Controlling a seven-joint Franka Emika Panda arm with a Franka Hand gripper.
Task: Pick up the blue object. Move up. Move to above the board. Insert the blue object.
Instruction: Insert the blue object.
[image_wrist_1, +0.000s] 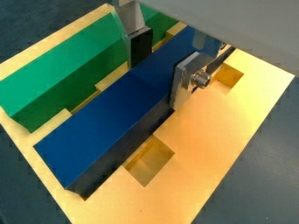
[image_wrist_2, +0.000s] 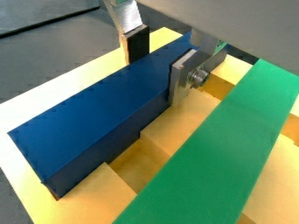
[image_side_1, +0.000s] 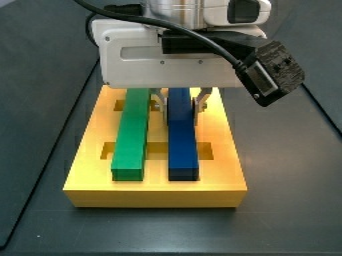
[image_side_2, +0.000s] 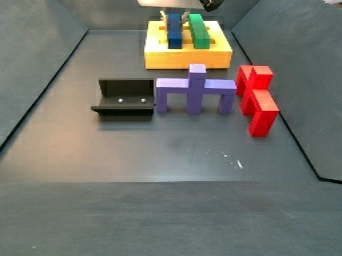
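Observation:
The blue object (image_wrist_1: 111, 131) is a long navy bar lying lengthwise in a groove of the yellow board (image_wrist_1: 233, 131), level with the green bar (image_wrist_1: 59, 74) beside it. My gripper (image_wrist_1: 162, 74) straddles the bar's middle, with one silver finger (image_wrist_1: 184, 87) flat against one side and the dark pad (image_wrist_1: 138, 48) against the other. It appears shut on the bar. Another wrist view shows the same grip (image_wrist_2: 160, 68) on the bar (image_wrist_2: 100, 127). In a side view the gripper (image_side_1: 181, 105) stands over the bar (image_side_1: 182, 150) on the board (image_side_1: 154, 190).
The green bar (image_side_1: 130, 140) fills the neighbouring groove. An orange recess (image_wrist_1: 149, 162) lies open beside the blue bar. In front of the board (image_side_2: 187, 58) stand a purple pronged piece (image_side_2: 198, 90), a red piece (image_side_2: 257, 95) and the fixture (image_side_2: 123, 98).

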